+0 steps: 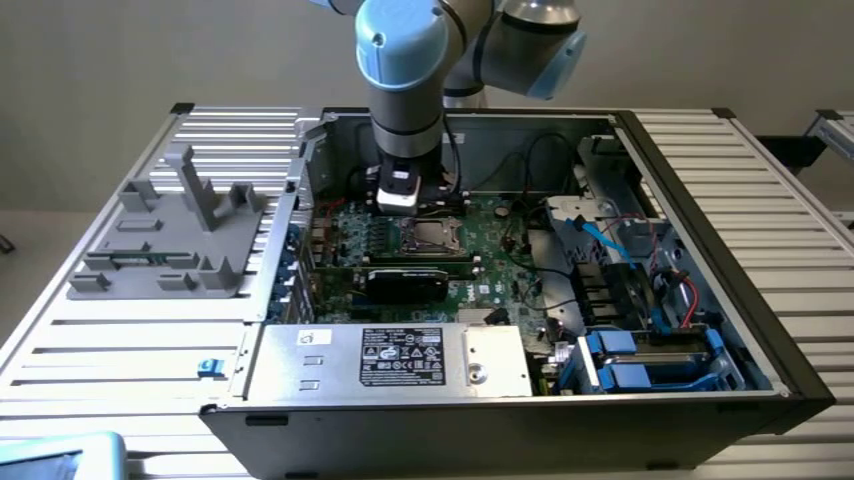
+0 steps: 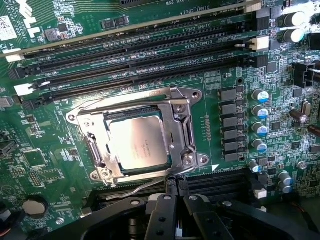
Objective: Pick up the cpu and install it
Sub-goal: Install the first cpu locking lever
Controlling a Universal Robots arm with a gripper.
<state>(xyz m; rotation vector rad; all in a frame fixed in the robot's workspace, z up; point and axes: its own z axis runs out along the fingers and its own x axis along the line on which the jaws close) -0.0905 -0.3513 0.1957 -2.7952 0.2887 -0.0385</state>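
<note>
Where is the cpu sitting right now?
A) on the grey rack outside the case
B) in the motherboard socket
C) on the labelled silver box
B: the cpu lies flat inside the metal-framed socket on the green motherboard.

The flat square cpu (image 2: 136,145) is silvery-grey, its metal socket frame (image 2: 188,140) silver, the printed motherboard (image 2: 45,175) green with long black slots (image 2: 150,64).
</note>
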